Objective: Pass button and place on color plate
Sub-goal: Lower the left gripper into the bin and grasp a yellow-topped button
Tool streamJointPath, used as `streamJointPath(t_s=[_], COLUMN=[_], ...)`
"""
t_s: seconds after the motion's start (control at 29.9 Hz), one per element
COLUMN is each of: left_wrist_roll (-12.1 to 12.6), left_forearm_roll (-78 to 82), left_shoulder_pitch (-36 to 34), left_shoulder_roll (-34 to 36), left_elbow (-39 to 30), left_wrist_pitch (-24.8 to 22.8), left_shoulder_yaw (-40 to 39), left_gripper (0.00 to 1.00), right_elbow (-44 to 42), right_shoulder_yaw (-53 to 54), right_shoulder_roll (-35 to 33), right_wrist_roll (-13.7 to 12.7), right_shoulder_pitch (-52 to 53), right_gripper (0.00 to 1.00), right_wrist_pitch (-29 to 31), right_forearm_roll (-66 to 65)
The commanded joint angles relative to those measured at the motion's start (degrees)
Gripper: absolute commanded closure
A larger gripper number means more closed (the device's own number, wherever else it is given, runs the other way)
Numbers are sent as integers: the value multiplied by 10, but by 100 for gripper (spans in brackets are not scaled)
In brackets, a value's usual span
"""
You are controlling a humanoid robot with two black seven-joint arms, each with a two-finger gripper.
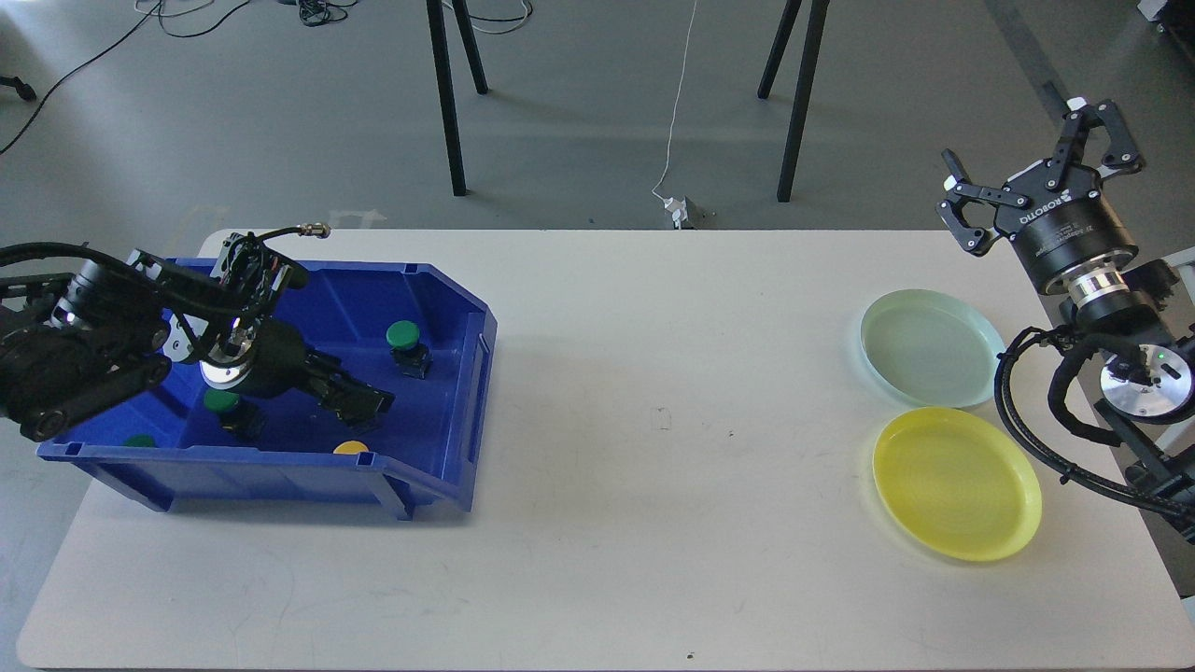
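Observation:
A blue bin [439, 289] on the table's left holds push buttons: a green one [403, 336] at the back right, a green one [222, 403] on the left, a yellow one [351, 448] and a green one [140, 441] half hidden behind the front rim. My left gripper [360, 407] reaches down inside the bin over the spot between them; its dark fingers cannot be told apart. My right gripper [1027, 154] is open and empty, held up beyond the table's far right corner. A pale green plate [929, 347] and a yellow plate [957, 483] lie at the right.
The white table [653, 467] is bare between bin and plates. Black stand legs [448, 103] and cables are on the floor behind the table. My right arm's hoses [1027, 411] hang beside the plates' right edges.

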Motion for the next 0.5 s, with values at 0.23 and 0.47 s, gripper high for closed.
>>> streamJointPath(t_s=[0.23, 0.47], left_wrist_roll=[0, 0], left_forearm_roll=[0, 2], left_shoulder_pitch=[9, 10], left_shoulder_roll=[-19, -19], left_elbow=[27, 36], left_wrist_pitch=[0, 1], left_shoulder_yaw=[0, 0], left_gripper=[17, 34], right_elbow=[-1, -1], right_shoulder_yaw=[1, 3], right_shoulder_roll=[0, 0], right_wrist_roll=[0, 0], right_shoulder_pitch=[-8, -12], right_gripper=[1, 1], right_wrist_pitch=[0, 0], right_forearm_roll=[0, 0])
